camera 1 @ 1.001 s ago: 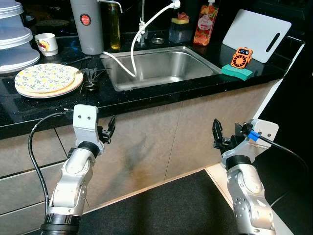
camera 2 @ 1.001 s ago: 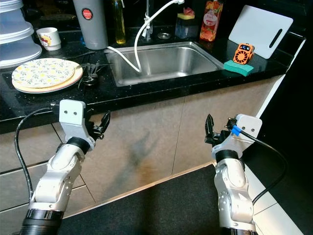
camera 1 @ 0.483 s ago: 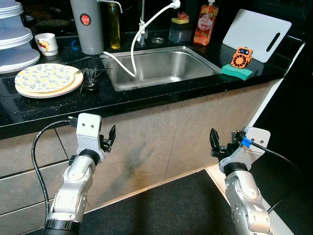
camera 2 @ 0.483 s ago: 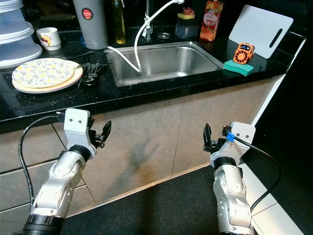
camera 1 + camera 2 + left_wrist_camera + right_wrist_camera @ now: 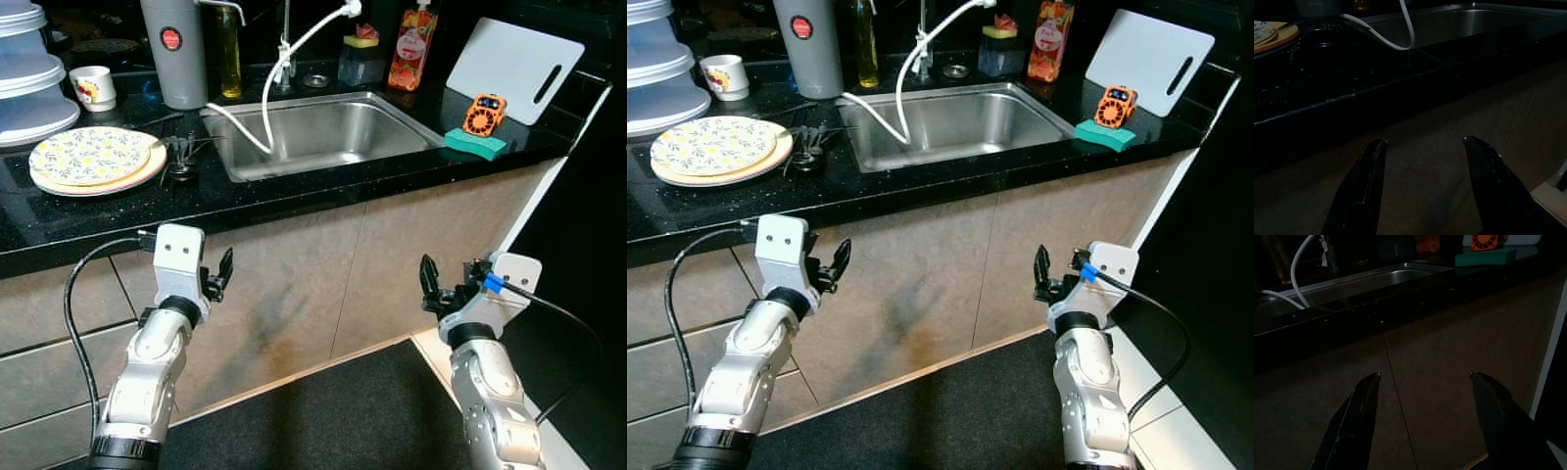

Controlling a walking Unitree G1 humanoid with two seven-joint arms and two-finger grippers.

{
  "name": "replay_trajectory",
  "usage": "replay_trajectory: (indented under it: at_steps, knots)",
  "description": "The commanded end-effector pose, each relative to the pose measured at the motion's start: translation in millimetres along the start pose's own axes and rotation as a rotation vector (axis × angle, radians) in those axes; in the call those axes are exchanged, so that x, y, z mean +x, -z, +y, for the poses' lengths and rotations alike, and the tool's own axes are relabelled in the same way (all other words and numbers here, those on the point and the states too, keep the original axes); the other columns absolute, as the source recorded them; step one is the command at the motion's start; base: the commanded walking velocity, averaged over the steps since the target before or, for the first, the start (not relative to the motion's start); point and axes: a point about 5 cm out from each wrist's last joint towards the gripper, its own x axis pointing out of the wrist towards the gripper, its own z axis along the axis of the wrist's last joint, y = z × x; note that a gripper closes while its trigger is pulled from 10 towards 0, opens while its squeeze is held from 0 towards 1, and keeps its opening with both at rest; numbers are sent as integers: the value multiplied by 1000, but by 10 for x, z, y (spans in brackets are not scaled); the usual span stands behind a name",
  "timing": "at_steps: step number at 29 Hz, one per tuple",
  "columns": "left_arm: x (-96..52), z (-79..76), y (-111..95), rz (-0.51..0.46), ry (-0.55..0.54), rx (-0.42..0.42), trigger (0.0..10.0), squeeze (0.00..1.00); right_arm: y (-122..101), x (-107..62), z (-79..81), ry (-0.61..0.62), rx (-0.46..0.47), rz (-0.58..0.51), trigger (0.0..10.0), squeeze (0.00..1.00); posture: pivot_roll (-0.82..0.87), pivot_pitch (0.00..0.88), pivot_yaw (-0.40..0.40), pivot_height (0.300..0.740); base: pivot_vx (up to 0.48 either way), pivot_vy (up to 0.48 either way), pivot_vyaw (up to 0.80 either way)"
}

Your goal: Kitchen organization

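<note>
Step in hand, by judgement: approach; nothing grasped. Left end effector [image 5: 223,270] hangs below the surface [image 5: 294,191] edge, fingers spread, empty; patterned plates [image 5: 93,160] lie at its 11 o'clock; sink [image 5: 323,132] at centre; right end effector [image 5: 431,284], fingers parted, empty; green sponge [image 5: 474,145] at its 1 o'clock. Next move calls for raising an arm above the surface.
</note>
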Motion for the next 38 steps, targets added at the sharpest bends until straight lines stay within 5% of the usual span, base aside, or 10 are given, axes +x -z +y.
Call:
replay_trajectory:
  at_steps: [1,10,13,16,25,38]
  knots:
    - [11,7,-13,-3,5,19,10000,0,-55,9,7,-2,4,-24,10000,0,13,0,-7,740,0,0,0]
    - [23,1,-54,-22,10,32,10000,0,-83,13,17,-5,4,-35,10000,0,14,0,-8,740,0,0,0]
    - [141,36,-441,-172,55,182,10000,0,-331,79,29,-29,-47,-125,10000,0,11,0,-12,740,0,0,0]
    - [285,172,-877,-302,43,233,10000,0,-684,178,65,-59,-68,-243,10000,0,8,0,-5,740,0,0,0]
    - [379,485,-1304,-387,14,338,10000,0,-1244,215,93,-103,-158,-435,10000,0,3,0,8,740,0,0,0]
    - [287,306,-1030,-313,112,345,10000,0,-1165,202,318,-137,-220,-439,10000,0,21,0,31,740,0,0,0]
